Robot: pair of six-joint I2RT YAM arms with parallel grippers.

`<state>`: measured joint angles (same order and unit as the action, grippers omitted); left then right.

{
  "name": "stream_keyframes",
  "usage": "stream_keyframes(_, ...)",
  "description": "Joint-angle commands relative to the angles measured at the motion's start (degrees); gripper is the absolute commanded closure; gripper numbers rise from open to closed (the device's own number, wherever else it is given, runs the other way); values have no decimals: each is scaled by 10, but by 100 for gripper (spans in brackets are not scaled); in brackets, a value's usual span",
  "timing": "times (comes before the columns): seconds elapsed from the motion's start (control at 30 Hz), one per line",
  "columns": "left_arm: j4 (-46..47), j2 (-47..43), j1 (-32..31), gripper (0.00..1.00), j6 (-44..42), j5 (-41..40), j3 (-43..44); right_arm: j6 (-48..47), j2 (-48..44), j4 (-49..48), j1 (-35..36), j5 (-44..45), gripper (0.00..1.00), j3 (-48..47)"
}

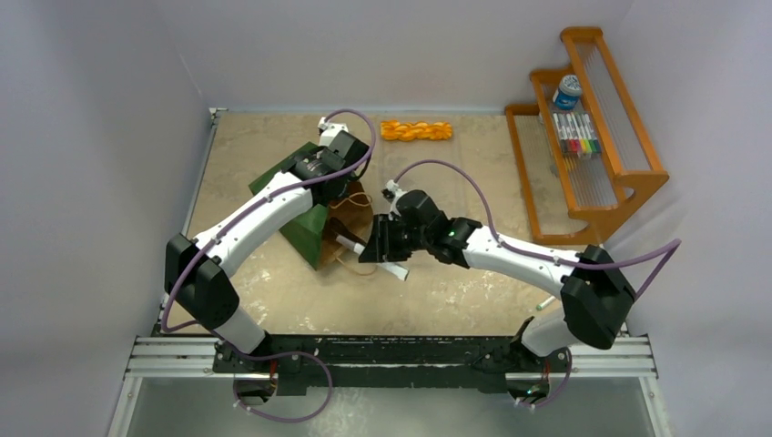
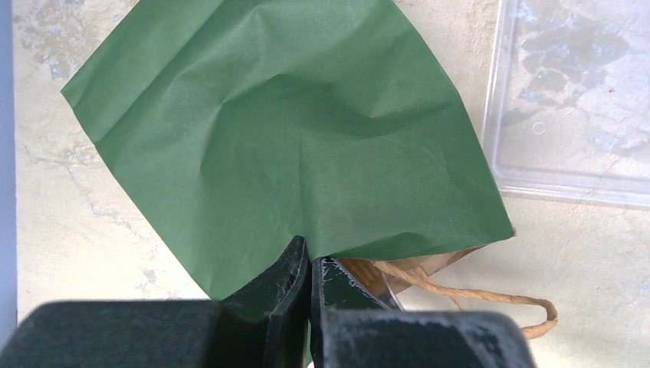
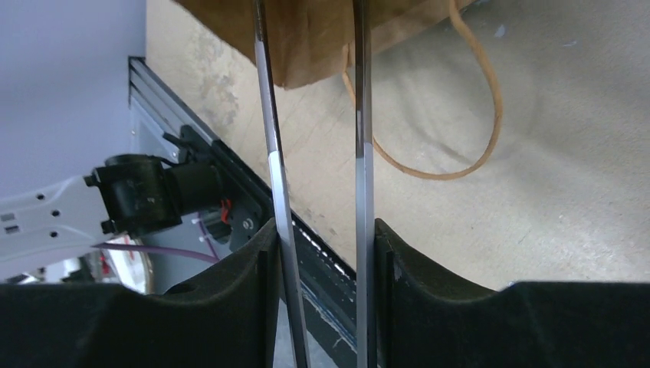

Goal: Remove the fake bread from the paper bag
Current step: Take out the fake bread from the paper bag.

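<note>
Green paper bag lies on its side on the table, with the brown kraft mouth facing the right arm.

Left gripper is over the bag. Its fingers are pressed together on the green edge next to the mouth. It looks like it's pinning the paper, but the nip itself is hidden.

Right gripper sits just outside the mouth, clamped on the metal tongs with the blades squeezed part way. The blade tips run in under the kraft flap and out of sight. The cord handle loops on the table beside the blades.

Fake bread: only one piece shows, braided and orange, on the table beyond the bag. It's well apart from the bag and both grippers. Anything inside the bag is hidden, so I can't tell the count or position.

Handling, my read:
- **Bread:** glossy, so probably light, rigid and slippery against bare metal blades. Grip across the middle of a piece, not the rounded ends, or it will squirt out.
- **Bag:** thin and floppy. It will collapse or drag along with the tongs if the pinned edge slips.
- **Tongs:** they're working blind in there, so go slow.
</note>
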<state>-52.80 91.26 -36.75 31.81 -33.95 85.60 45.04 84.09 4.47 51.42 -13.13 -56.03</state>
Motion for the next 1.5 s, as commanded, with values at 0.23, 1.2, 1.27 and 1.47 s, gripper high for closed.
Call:
stream_keyframes(0.23,53,-49,2,100,81,5,-8,72,49,-92,-59,-100,57,10)
stream_keyframes(1.2,133,-80,-51,100,186,-29,-87,252,126,-188,-120,-211,56,-9)
stream_keyframes(1.27,135,-78,-54,100,188,-33,-87,261,129,-191,-119,-217,56,-4)
stream_keyframes(1.47,144,-75,-56,100,186,-41,-83,290,116,-227,-121,-222,56,45)
